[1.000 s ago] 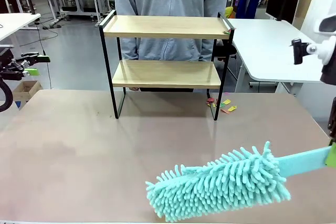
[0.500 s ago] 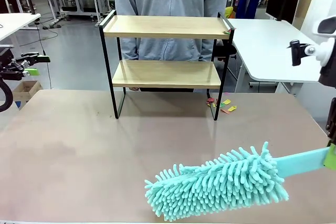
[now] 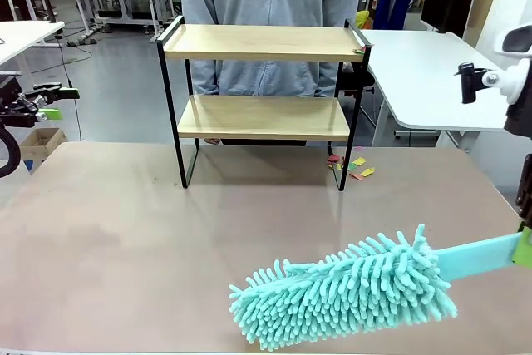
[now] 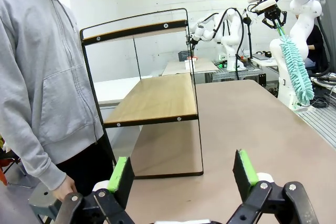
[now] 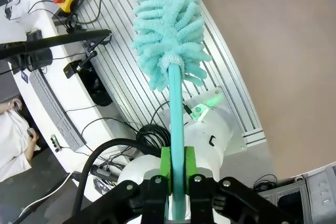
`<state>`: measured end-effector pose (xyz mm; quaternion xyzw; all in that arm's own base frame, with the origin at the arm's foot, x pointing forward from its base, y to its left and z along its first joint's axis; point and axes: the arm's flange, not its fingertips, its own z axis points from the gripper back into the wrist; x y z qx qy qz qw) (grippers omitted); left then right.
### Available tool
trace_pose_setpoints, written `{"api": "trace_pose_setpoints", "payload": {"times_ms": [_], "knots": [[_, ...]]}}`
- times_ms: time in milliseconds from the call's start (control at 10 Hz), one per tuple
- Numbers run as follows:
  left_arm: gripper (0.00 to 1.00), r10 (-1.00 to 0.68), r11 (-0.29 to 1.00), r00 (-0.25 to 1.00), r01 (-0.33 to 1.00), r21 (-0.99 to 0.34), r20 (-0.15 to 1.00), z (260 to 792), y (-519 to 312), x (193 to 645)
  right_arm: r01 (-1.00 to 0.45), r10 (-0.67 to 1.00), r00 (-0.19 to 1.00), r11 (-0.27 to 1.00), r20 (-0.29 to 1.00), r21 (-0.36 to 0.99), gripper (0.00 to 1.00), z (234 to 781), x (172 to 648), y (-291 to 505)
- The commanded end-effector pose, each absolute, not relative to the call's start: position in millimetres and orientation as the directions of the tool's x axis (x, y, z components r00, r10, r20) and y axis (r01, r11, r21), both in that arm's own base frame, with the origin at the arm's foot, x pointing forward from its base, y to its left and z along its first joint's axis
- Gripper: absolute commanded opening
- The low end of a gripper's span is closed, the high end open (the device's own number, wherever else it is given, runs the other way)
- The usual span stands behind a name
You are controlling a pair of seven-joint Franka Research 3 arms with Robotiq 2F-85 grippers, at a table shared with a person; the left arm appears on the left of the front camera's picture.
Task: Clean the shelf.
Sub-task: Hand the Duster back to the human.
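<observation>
The duster (image 3: pixel 345 295) is clamped by its handle in the right gripper (image 5: pixel 177 169), well short of the shelf (image 3: pixel 262 81); no board is wiped yet; the left gripper (image 4: pixel 182 174) is held wide, empty.

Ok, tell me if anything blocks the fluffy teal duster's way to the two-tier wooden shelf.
Nothing visible does: bare brown tabletop lies between the fluffy teal duster, clamped in the right gripper, and the black-framed wooden shelf.

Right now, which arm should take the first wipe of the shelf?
Right. Its fingers are shut on the duster handle, the head held low in front of the shelf. The left fingers stand open, holding nothing, off to the shelf's side.
</observation>
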<state>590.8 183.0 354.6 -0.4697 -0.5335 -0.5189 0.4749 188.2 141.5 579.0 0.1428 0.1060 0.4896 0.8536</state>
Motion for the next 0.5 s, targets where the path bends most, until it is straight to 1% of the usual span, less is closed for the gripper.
{"api": "trace_pose_setpoints", "payload": {"times_ms": [0, 400], "knots": [[1.0, 0.002, 0.017, -0.119, 0.993, 0.119, 0.993, 356.0, 182.3, 588.2, -0.805, 0.866, 0.497, 0.482, -0.05, 0.347, 0.13, 583.8, 189.8, 139.9], [1.0, 0.002, 0.017, -0.119, 0.993, 0.119, 0.993, 356.0, 182.3, 588.2, -0.805, 0.866, 0.497, 0.482, -0.05, 0.347, 0.13, 583.8, 189.8, 139.9]]}}
